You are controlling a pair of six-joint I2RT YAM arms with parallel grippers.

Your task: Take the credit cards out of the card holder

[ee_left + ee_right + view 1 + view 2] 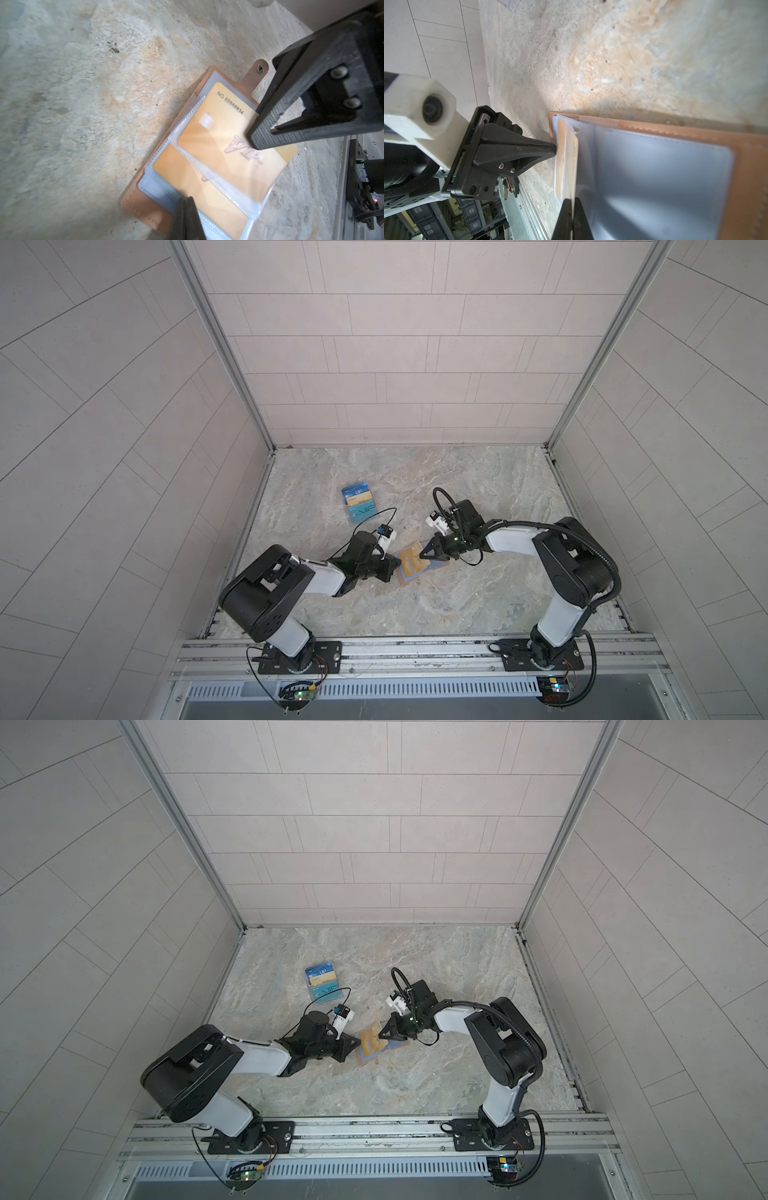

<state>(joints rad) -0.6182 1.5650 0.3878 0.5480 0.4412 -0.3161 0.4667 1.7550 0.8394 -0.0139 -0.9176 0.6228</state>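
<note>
1. Lying open and flat on the surface, the tan-brown leather card holder (405, 578) sits between the two arms in both top views (368, 1052). Its pale blue-grey plastic sleeves face up and its snap-button tab (256, 71) hangs loose at one side.
2. The left claw (392, 568) is closed, with its tip set on the holder's edge nearest that arm, as the right wrist view (554, 150) shows. It appears to be pinning the holder so it will not slide when a card is drawn. Whether it also nips a sleeve cannot be told.
3. The right claw (423, 556) is closed on the gold plastic card marked VIP (224, 128), which sits partly out of its sleeve and reaches past the holder's edge. In the right wrist view the card's thin edge (572, 158) runs straight into the pinched tips. Whether sleeve film is caught with it is unclear.
4. A second gold card (178, 172) rests inside a sleeve, so the task looks unfinished. No dark blue card shows in the holder.
5. A loose pile of blue, gold and teal cards (359, 502) lies well apart, toward the back left, and is probably the drop-off spot.
6. The surface (415, 481) is grey-beige with a marbled pattern. Pale tiled walls (395, 344) enclose it on three sides, and an aluminium rail (415, 649) at the front carries both arm bases.
</note>
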